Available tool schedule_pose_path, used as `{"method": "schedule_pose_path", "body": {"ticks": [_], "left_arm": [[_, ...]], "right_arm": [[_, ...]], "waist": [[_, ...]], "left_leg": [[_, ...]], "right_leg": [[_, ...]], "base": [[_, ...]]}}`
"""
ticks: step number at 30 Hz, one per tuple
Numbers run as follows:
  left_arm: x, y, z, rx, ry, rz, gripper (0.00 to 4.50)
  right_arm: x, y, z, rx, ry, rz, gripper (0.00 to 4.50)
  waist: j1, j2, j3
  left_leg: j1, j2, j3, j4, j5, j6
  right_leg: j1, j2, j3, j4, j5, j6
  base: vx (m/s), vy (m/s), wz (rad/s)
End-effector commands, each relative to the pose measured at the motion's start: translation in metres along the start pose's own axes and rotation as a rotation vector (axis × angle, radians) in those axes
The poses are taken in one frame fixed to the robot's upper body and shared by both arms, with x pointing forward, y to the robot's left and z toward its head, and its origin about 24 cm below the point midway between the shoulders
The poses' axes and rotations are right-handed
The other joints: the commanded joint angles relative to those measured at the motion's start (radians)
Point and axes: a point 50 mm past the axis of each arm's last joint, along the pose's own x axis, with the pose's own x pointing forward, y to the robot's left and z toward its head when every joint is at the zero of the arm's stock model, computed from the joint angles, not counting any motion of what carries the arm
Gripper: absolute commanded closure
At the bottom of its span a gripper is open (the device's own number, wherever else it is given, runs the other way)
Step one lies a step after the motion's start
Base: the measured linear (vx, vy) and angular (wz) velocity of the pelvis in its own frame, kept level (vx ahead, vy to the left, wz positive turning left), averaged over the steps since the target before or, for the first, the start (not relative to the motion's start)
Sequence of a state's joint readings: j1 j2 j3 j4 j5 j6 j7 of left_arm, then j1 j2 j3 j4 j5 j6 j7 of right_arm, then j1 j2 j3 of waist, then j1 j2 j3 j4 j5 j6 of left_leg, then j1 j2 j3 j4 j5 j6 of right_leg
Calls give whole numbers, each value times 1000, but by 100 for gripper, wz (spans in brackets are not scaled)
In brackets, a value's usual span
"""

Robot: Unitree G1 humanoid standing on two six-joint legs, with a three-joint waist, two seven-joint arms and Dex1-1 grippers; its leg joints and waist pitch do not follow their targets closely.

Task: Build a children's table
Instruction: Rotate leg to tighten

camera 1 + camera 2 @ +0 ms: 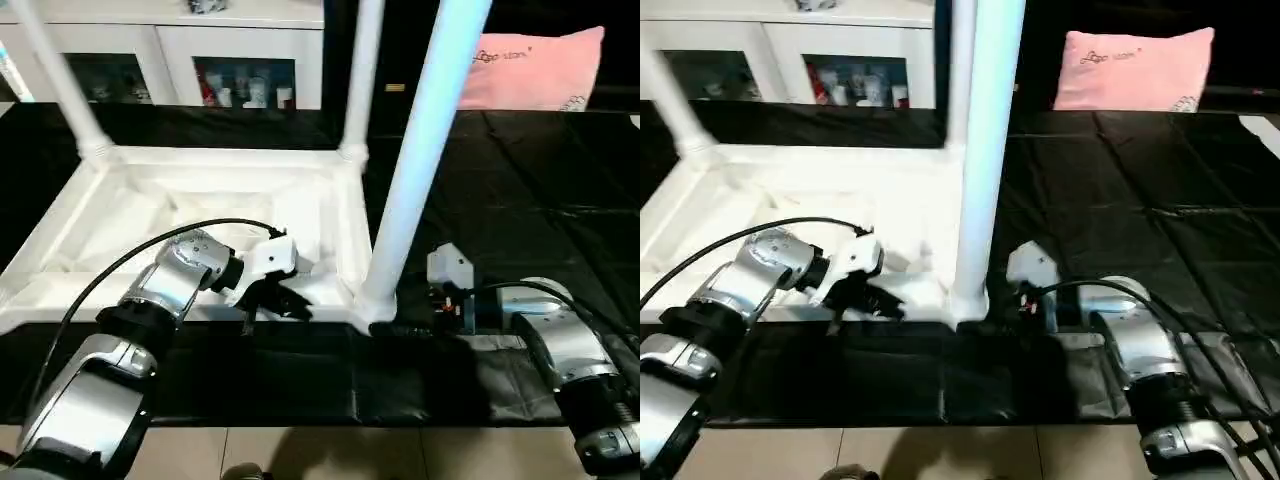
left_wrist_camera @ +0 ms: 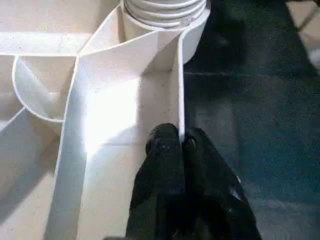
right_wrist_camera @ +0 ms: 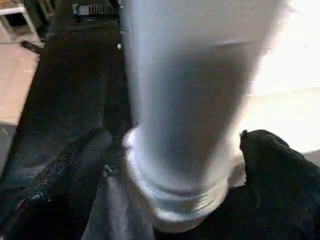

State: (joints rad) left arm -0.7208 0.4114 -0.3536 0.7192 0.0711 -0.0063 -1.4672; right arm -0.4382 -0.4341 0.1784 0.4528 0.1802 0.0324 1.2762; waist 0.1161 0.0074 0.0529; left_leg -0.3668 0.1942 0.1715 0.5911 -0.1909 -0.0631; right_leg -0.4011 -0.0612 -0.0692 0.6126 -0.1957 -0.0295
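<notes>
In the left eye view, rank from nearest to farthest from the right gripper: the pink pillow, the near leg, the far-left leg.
1. Near leg: between the right gripper's fingers, at its base.
2. Far-left leg: across the tabletop, far left corner.
3. Pink pillow: far back, right.

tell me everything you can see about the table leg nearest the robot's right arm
The near-right leg is a long round white tube, plastic by its look, standing upright and slightly tilted from the corner socket of the upside-down table top. A ribbed collar rings its base. The right gripper straddles that base, one black finger on either side.
</notes>
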Motion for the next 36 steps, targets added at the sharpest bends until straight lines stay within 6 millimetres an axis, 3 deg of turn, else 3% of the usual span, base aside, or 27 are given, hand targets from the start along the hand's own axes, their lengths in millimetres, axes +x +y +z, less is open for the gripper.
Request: {"method": "schedule_pose_path", "body": {"ticks": [1,2,3,7,8,12,14,23,27,29,31,36], "left_arm": [[9,-6,7,43,9,-96,450],[9,-6,7,44,10,-104,450],[10,-7,7,47,12,-109,450],[11,-8,7,51,17,-119,450],[11,-8,7,52,17,-119,450],[11,-9,7,50,16,-123,450],[10,-9,7,49,17,-125,450],[11,-8,7,19,-11,-87,450],[16,-1,12,-42,-73,7,450],[27,8,18,-130,-132,137,450],[32,12,21,-178,-156,189,450],[44,28,34,-333,-226,388,450]], "right_arm": [[1,-1,4,-1,-7,28,44],[2,-2,4,4,-8,36,44],[2,-1,4,7,-5,51,75],[0,1,4,20,-1,98,93],[0,1,4,21,0,100,118],[-1,2,3,31,0,114,132],[-1,2,2,33,-1,117,165],[2,8,-2,48,-18,130,181],[8,7,-9,97,-20,35,182],[20,-3,-18,196,-8,-173,182],[27,-7,-20,242,-23,-251,182],[53,-12,-16,344,-72,-376,183]], "waist": [[-2,-4,-69],[-1,-3,-69],[-1,-3,-69],[2,-4,-70],[3,-5,-70],[5,-5,-71],[5,-4,-72],[5,-3,-73],[5,-5,-70],[0,-5,-66],[-14,-8,-63],[-34,-7,-60]], "left_leg": [[12,47,-4,-61,-108,80],[12,47,-5,-61,-107,81],[11,47,-5,-61,-104,82],[10,45,-5,-59,-100,85],[9,45,-5,-59,-98,84],[9,45,-6,-58,-91,83],[9,44,-6,-57,-88,83],[9,44,-6,-56,-82,87],[9,42,-6,-57,-96,76],[10,42,-6,-60,-120,57],[11,37,-10,-65,-155,20],[13,31,-8,-63,-163,27]], "right_leg": [[58,-86,51,-58,-49,-256],[58,-86,51,-57,-46,-257],[58,-86,51,-57,-43,-256],[60,-85,50,-56,-33,-256],[61,-86,50,-56,-34,-254],[60,-86,50,-55,-33,-251],[60,-85,49,-54,-31,-251],[61,-84,48,-52,-16,-256],[60,-84,48,-57,-52,-251],[58,-85,48,-63,-113,-239],[60,-90,47,-77,-231,-212],[55,-84,50,-86,-248,-202]], "base": [[0,0,0],[0,0,0],[0,0,0],[0,0,0],[0,0,0],[0,0,0],[0,0,0],[0,0,0],[0,0,0],[0,0,0],[0,0,0],[0,0,0]]}}
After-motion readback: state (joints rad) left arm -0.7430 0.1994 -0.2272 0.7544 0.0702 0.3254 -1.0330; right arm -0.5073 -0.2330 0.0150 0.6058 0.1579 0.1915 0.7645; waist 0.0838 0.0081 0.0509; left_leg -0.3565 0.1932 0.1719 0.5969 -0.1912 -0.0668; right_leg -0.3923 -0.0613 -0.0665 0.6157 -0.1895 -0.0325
